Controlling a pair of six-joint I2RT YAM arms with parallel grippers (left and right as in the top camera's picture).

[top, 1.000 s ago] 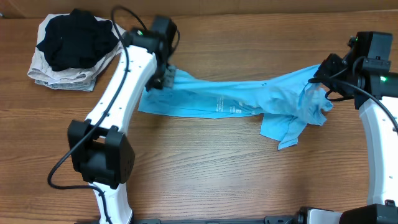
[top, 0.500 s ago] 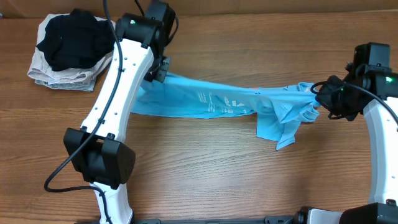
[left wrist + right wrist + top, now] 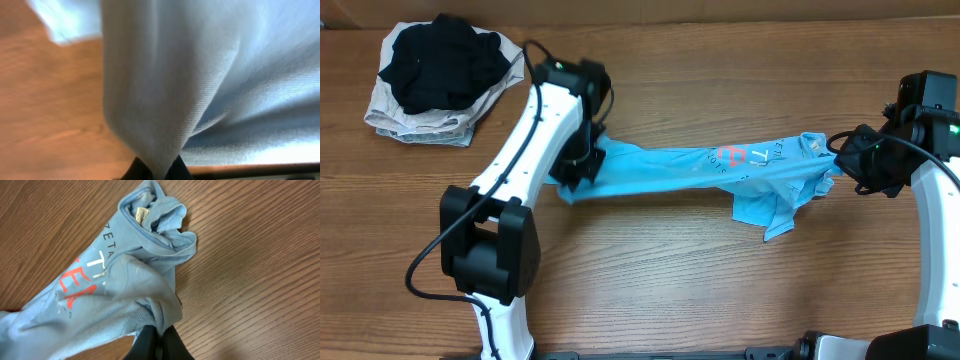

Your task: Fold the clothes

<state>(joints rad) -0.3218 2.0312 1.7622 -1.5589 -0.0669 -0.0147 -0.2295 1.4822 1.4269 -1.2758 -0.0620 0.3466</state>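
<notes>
Swinging your left wrist back toward you, you have rolled the T-shirt (image 3: 720, 170) over. A second ago only faint reversed print showed, and now the red and white lettering (image 3: 732, 156) faces up. The cloth is still a twisted band strung across the middle of the bench (image 3: 650, 280), with one loose flap drooping near its right end. I judge you are still opening it out and no fold has begun.

Your left end effector (image 3: 582, 165) is pinched tight on the shirt's left end, and its wrist view is filled with fabric gathering into the fingertips. Your right end effector (image 3: 842, 160) has barely shifted in the last half second and is clamped on a bunched edge near the collar (image 3: 150, 217).

Your left arm reaches out across the bench with its wrist folded back down. Your right arm reaches inward, held up. The black garment (image 3: 445, 60) and beige folded garment (image 3: 420, 125) lie piled together, far left.
</notes>
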